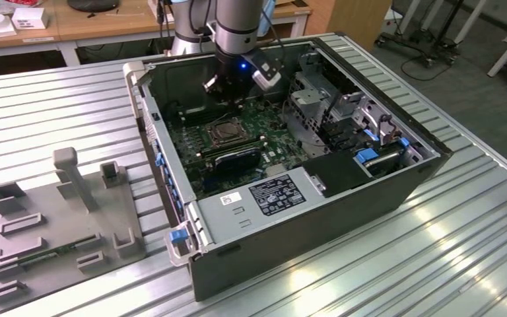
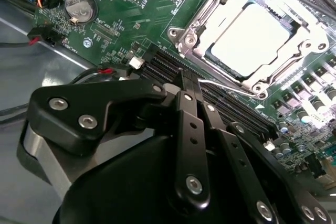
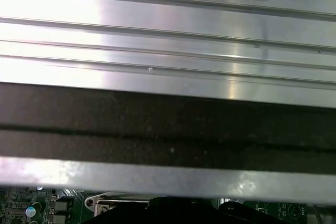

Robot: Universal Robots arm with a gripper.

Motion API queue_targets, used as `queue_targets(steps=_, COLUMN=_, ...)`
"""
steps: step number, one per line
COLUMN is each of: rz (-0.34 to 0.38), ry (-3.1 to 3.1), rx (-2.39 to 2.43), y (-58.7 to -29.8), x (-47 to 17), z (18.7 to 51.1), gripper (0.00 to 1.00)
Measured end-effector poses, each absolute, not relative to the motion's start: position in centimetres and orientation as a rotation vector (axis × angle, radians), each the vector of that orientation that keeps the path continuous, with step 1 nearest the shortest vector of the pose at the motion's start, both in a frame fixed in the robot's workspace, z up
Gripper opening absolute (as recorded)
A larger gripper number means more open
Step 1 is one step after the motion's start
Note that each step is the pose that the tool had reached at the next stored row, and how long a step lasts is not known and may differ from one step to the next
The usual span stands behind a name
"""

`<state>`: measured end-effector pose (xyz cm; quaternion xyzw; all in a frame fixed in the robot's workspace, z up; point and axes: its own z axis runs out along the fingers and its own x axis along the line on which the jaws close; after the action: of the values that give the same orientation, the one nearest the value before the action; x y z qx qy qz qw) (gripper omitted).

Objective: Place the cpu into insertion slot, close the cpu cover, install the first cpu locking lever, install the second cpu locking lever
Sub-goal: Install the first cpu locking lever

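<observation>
Exterior view first, starting from the exterior view's left: a grey fixture block [image 1: 60,224] sits on the ribbed table, well apart from the insertion slot [image 1: 222,132]. The slot lies on the green board inside the open computer case [image 1: 342,218]. The gripper [image 1: 234,89] hangs over the board near the slot, on the side toward the case's far wall, and a stack of silvery drive bays [image 1: 324,112] stands off the slot's other flank toward the exterior view's right. In the second wrist view a coin cell [image 2: 80,8] lies farthest from the slot, then come the gripper's [image 2: 186,77] fingertips, drawn together with nothing visible between them. They sit above the long black memory slots [image 2: 168,66] that run alongside the slot's near edge. The cpu [image 2: 251,38] is seated in the slot, its pale face showing through the window of the cpu cover [image 2: 205,17], which looks laid down around it. A thin bright locking lever [image 2: 226,84] runs along the slot's edge nearest the fingertips, its long axis parallel to the memory slots. I judge the fingertips nearly touch one end of it, but I cannot tell whether it is latched.
</observation>
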<state>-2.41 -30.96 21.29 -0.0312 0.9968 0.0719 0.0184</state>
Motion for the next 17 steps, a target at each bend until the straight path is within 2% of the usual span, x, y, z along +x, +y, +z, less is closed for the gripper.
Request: queue_targets(steps=17, rz=0.222, ry=3.096, rx=-0.097, y=-31.7, x=-2.4, z=19.8, gripper=0.1)
